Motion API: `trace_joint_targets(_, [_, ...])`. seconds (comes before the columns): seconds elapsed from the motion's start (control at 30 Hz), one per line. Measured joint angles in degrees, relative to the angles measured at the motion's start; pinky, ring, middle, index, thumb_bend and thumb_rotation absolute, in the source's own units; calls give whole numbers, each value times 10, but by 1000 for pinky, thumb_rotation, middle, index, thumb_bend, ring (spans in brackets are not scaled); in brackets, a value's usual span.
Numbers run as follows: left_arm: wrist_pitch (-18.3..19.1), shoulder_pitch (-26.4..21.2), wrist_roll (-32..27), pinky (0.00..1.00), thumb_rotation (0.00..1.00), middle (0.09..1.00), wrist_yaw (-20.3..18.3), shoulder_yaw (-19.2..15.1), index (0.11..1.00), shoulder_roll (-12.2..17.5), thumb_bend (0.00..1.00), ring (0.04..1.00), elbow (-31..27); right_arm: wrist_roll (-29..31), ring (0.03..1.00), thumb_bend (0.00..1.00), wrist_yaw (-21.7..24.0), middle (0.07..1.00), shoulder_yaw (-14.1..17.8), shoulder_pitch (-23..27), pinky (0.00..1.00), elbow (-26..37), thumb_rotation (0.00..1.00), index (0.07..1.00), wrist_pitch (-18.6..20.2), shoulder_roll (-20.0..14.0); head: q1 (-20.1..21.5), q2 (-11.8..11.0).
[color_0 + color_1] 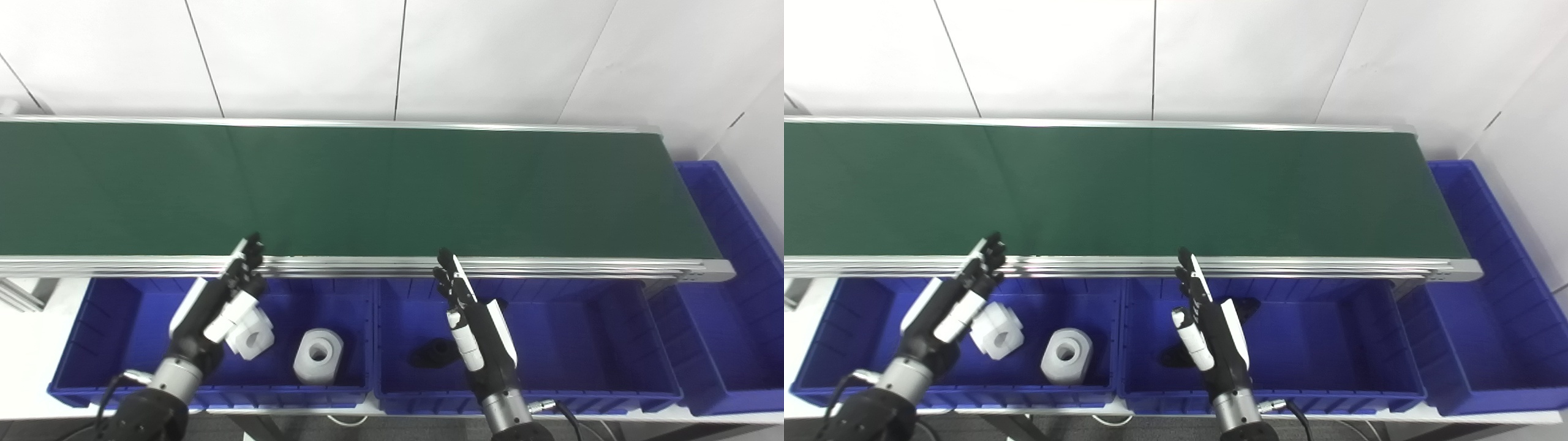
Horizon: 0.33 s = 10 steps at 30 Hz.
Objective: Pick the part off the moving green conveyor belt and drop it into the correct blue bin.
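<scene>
Along the near rail of the green conveyor belt (392, 190), in the left eye view, both hands are hovering over the blue bins with nothing in their grasp: the left hand (229, 297) is reaching up from the left blue bin (110, 343), its fingers (251, 248) spread and extended toward the rail, while the right hand (474, 324) is standing upright over the middle blue bin (588, 343), fingers straight and apart. No part is riding on the belt; two white parts are lying in the left bin, one white part (252, 337) just beside the left hand and another white part (318, 355) to its right, and a black part (436, 353) is sitting in the middle bin, partly hidden by the right hand. A third blue bin (735, 294) is standing past the belt's right end. From the right eye view, the same scene is showing slightly shifted: the left hand (958, 300) is hanging open above the white parts, and the right hand (1213, 334) is holding nothing, its fingers (1191, 269) pointing at the rail, a dark shape behind it too hidden to identify.
</scene>
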State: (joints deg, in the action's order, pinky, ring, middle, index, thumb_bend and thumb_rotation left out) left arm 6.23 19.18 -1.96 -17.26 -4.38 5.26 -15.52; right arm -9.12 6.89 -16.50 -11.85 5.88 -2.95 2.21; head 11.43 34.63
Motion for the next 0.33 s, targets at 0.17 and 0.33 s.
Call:
trace_joint_targets(0.17, [-25,10,-1,1000,713,1000,5,18,1000,-2,734,1000,-1,15,975,911,1,998,4,-6,985,-17,970,1000,-21,-14,-29,-21])
trace_joint_targets(0.33, [-83,14,0,1000,753,1000,35,28,1000,-25,761,1000,-8,18,978,893,-2,992,11,-13,984,-29,987,1000,-47,-24,-54,-38])
